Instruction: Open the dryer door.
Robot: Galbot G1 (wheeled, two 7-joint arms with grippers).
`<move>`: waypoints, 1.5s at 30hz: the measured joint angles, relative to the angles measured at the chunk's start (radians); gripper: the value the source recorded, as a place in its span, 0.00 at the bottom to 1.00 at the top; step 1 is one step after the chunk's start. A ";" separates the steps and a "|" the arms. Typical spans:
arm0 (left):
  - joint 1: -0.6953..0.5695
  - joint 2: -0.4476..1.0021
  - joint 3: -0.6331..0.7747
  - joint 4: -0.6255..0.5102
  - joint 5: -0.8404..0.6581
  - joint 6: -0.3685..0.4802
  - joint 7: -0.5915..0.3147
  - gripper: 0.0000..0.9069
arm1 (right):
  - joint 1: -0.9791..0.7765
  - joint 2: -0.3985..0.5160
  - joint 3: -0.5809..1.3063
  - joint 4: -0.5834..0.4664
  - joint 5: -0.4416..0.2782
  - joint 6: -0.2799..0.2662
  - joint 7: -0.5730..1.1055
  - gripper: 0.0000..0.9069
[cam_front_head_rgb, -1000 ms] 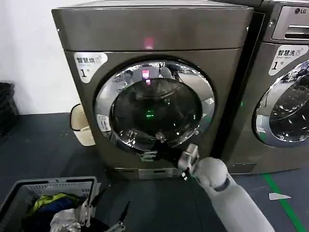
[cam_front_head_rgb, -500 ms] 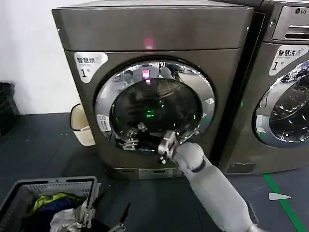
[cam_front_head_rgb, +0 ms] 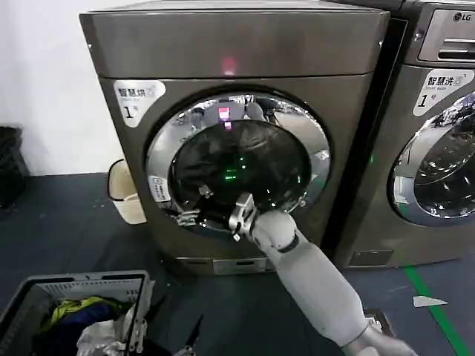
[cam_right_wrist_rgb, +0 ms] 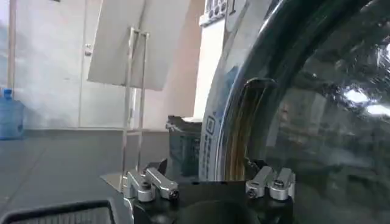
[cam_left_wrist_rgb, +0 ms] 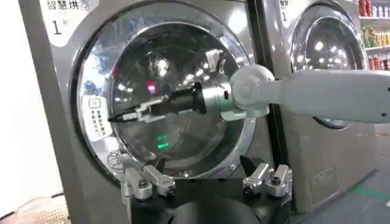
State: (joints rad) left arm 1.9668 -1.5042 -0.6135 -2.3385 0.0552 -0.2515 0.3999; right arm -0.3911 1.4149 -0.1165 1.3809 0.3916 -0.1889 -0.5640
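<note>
dryer (cam_front_head_rgb: 245,52): big boxy thing, brushed bronze-grey metal, flat front, white "1" sticker up top; little red light glowing on the top panel; it sits on the dark floor (cam_front_head_rgb: 67,222)

dryer door (cam_front_head_rgb: 167,141): round porthole in the middle of the front; fat mirror-shiny chrome rim around dark tinted glass; sits flush against the front, so it's shut

right gripper (cam_left_wrist_rgb: 125,114): pale smooth arm reaching up across the glass, black and metal tip out at the door's left edge, right by the chrome rim; thin fingers lie close together with nothing between them, jaws look clenched on air

left gripper (cam_front_head_rgb: 167,326): parked low, just beside the basket, aimed at the door from well back; jaws released, the silver fingers (cam_left_wrist_rgb: 149,182) spread wide

open room: bare dark floor in front of the dryer, plenty of space left of it

neighbours: lighter grey LG machine (cam_front_head_rgb: 438,148) tight against the right side; grey laundry basket (cam_front_head_rgb: 44,293) with clothes low left; cream bin (cam_front_head_rgb: 122,194) tucked by the dryer's left corner
</note>
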 joint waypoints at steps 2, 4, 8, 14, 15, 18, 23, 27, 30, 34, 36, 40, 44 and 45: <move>0.000 -0.002 0.001 0.000 0.003 0.000 -0.002 1.00 | 0.007 0.010 -0.003 -0.013 -0.001 0.000 -0.001 1.00; 0.001 -0.003 0.002 0.000 0.007 0.000 -0.003 1.00 | 0.014 0.017 -0.003 -0.023 -0.001 0.000 -0.001 1.00; 0.000 -0.003 -0.001 0.000 0.009 0.000 -0.006 1.00 | 0.030 0.033 -0.003 -0.051 0.001 -0.009 -0.030 1.00; -0.002 -0.003 -0.010 0.004 0.030 0.012 0.003 1.00 | 0.039 0.037 0.001 -0.063 0.007 -0.024 -0.099 1.00; -0.003 -0.002 -0.013 0.005 0.022 0.017 0.004 1.00 | 0.039 0.037 0.000 -0.063 0.005 -0.023 -0.109 1.00; -0.009 0.001 -0.025 0.006 0.001 0.043 0.010 1.00 | 0.035 0.028 -0.001 -0.057 0.002 -0.018 -0.134 1.00; -0.031 0.014 -0.058 0.021 -0.030 0.071 0.014 1.00 | 0.023 0.006 0.001 -0.035 0.004 -0.022 -0.197 1.00; -0.055 0.037 -0.094 0.038 -0.087 0.133 0.007 1.00 | 0.008 -0.019 -0.007 -0.003 0.009 -0.021 -0.231 1.00; -0.078 0.056 -0.124 0.040 -0.146 0.180 -0.010 1.00 | 0.000 -0.033 -0.006 0.019 0.037 -0.030 -0.243 1.00; -0.116 0.093 -0.167 0.058 -0.169 0.203 -0.001 1.00 | -0.013 -0.054 0.001 0.055 0.054 -0.035 -0.279 1.00; -0.130 0.115 -0.191 0.065 -0.195 0.219 -0.002 1.00 | -0.023 -0.067 0.001 0.073 0.065 -0.035 -0.314 1.00; -0.162 0.153 -0.237 0.083 -0.263 0.240 -0.011 1.00 | -0.042 -0.094 -0.008 0.112 0.074 -0.034 -0.347 1.00; -0.194 0.195 -0.283 0.105 -0.320 0.248 -0.011 1.00 | -0.058 -0.116 -0.003 0.142 0.079 -0.034 -0.376 1.00; -0.200 0.204 -0.291 0.109 -0.330 0.244 -0.012 1.00 | -0.062 -0.123 -0.003 0.150 0.083 -0.033 -0.384 1.00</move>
State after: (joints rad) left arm 1.7664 -1.3000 -0.9048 -2.2296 -0.2749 -0.0074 0.3880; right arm -0.4531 1.2915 -0.1197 1.5305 0.4743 -0.2219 -0.9477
